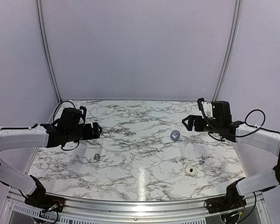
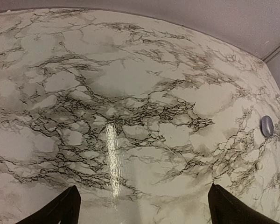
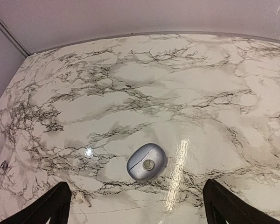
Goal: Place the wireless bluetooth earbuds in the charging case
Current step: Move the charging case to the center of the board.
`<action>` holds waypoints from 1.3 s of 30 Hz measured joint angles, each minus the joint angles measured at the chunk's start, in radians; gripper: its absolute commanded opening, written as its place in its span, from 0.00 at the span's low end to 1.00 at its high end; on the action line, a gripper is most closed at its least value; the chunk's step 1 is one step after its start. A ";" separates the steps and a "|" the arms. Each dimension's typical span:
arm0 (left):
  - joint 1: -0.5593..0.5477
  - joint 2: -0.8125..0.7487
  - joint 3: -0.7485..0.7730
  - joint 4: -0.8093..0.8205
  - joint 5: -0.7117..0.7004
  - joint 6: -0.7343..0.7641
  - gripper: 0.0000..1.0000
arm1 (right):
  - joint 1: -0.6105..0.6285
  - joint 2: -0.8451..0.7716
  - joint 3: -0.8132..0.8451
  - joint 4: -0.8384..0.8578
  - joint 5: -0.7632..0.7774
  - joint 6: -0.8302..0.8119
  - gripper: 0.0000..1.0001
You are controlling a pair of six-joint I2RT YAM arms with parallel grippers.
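The charging case [image 1: 174, 136] is a blue-grey oval lying on the marble table, right of middle. It also shows in the right wrist view [image 3: 147, 162], with a seam and a round disc on top, and in the left wrist view [image 2: 267, 126]. One tiny greyish earbud [image 1: 97, 156] lies at the left, and it shows as a dark speck in the right wrist view [image 3: 3, 164]. The other earbud [image 1: 202, 161] lies at the right; in the right wrist view it is out of sight. My left gripper [image 1: 97, 130] [image 2: 144, 214] is open and empty above the table. My right gripper [image 1: 186, 122] [image 3: 137, 210] is open and empty, just right of the case.
A small white rounded thing [image 1: 190, 171] with a dark spot lies near the front right, beside the right earbud. The marble table [image 1: 130, 121] is closed in by pale walls at the back and both sides.
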 measured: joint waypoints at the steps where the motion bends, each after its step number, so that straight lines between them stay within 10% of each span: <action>1: 0.000 -0.005 -0.002 0.001 -0.005 -0.001 0.99 | 0.000 -0.006 -0.004 -0.003 0.002 0.000 0.98; 10: 0.000 -0.032 -0.008 0.010 -0.046 -0.001 0.99 | -0.089 -0.064 -0.003 -0.075 0.025 -0.026 0.99; 39: -0.001 -0.040 -0.082 0.099 0.174 0.083 0.99 | -0.042 0.517 0.409 -0.393 -0.070 -0.465 0.90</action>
